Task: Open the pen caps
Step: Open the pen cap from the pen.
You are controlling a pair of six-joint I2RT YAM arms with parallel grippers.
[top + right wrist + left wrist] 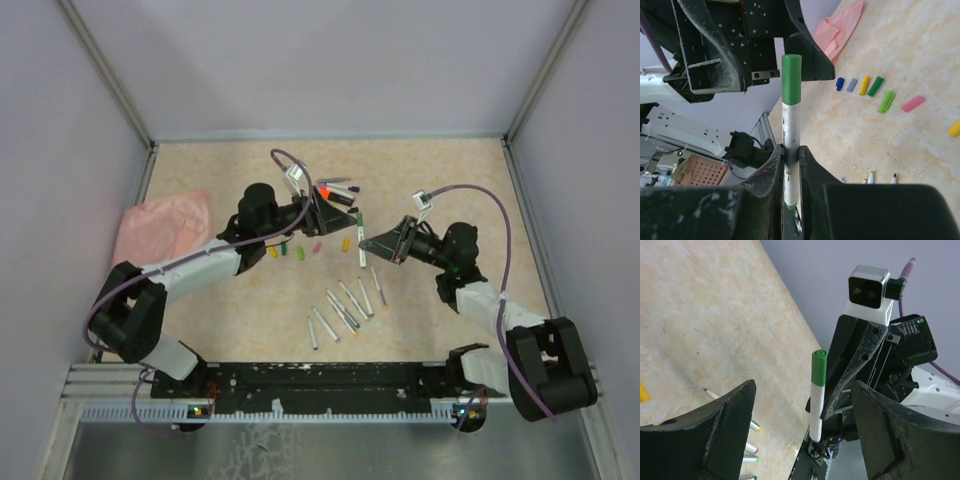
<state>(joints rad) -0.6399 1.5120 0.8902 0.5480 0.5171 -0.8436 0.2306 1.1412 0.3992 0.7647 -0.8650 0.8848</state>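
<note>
My right gripper [790, 150] [366, 244] is shut on the white barrel of a pen [790, 125], which lies level with its green cap [791, 79] [819, 365] pointing to the back. My left gripper [804, 386] [324, 212] is open. Its wide black fingers [730, 425] stand either side of the green cap without touching it. Loose pen caps lie on the table: blue [840, 83], grey-purple [852, 84], yellow [864, 85], dark green [875, 86], light green [885, 101] and pink [912, 103]. Several uncapped pens [342, 308] lie nearer the arms.
A pink cloth [165, 225] lies at the left by the wall. A few more pens [342, 188], one with an orange end, lie behind the left gripper. Grey walls close the table on three sides.
</note>
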